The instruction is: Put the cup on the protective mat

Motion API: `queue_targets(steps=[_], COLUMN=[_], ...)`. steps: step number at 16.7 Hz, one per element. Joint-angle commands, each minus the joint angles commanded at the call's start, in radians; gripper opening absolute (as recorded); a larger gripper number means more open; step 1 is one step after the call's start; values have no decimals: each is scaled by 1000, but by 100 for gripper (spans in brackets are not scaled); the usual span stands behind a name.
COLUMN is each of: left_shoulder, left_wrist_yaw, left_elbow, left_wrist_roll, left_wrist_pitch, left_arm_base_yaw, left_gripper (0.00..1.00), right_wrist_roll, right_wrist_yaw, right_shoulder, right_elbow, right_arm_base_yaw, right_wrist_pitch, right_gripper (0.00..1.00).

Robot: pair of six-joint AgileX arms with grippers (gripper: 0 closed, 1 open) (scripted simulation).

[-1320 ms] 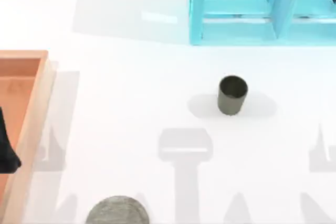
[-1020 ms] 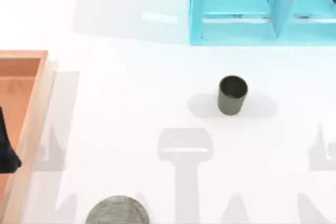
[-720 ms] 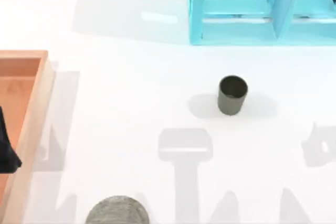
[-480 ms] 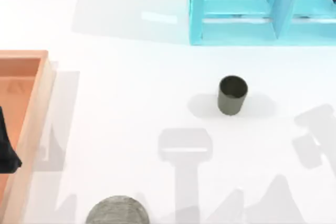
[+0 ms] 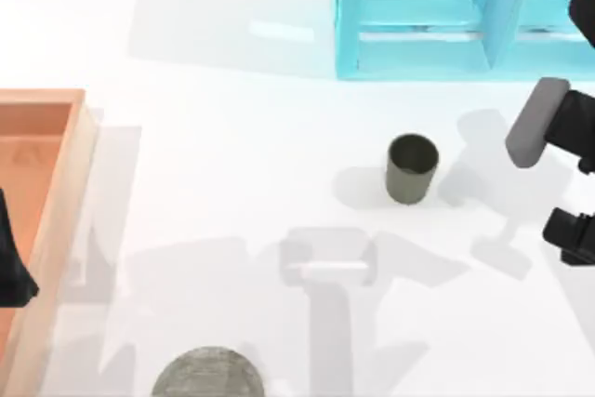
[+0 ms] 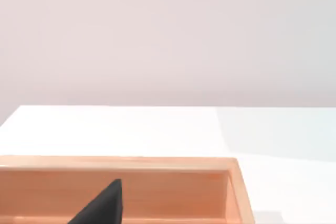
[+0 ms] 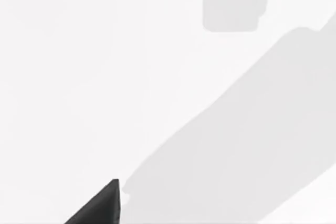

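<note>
White counter [image 5: 232, 137] | small dark olive-grey cylindrical cup [image 5: 411, 167] upright right of centre, speckled grey round mat [image 5: 206, 375] at near edge, well apart | my right tool [image 5: 567, 188] beside cup, grip state unclear, holding nothing | step: approach; next: straddle cup.

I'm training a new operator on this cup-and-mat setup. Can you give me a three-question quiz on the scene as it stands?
1. True or false: the cup rests on the protective mat.
2. What stands behind the cup? A. blue shelf B. wooden tray C. the mat
3. At which side of the table is the right arm?

Key: 1 false; 2 A; 3 right side.
</note>
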Motion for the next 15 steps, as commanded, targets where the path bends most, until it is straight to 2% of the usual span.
queue_targets(steps=[4,8,11,15], left_shoulder=[0,0,0,0], left_wrist_yaw=[0,0,0,0], left_elbow=[0,0,0,0], left_wrist_roll=[0,0,0,0], left_wrist_pitch=[0,0,0,0], left_arm_base_yaw=[0,0,0,0], left_gripper=[100,100,100,100], right_wrist_roll=[-165,-293,-352,-369], right_wrist_yaw=[-20,-28,-28,-27], right_shoulder=[325,525,598,616], right_elbow=[371,676,806,842], right_arm_base_yaw=[80,144,173,182], right_wrist_pitch=[-184,-258,-268,-266], right_gripper=[100,100,100,100])
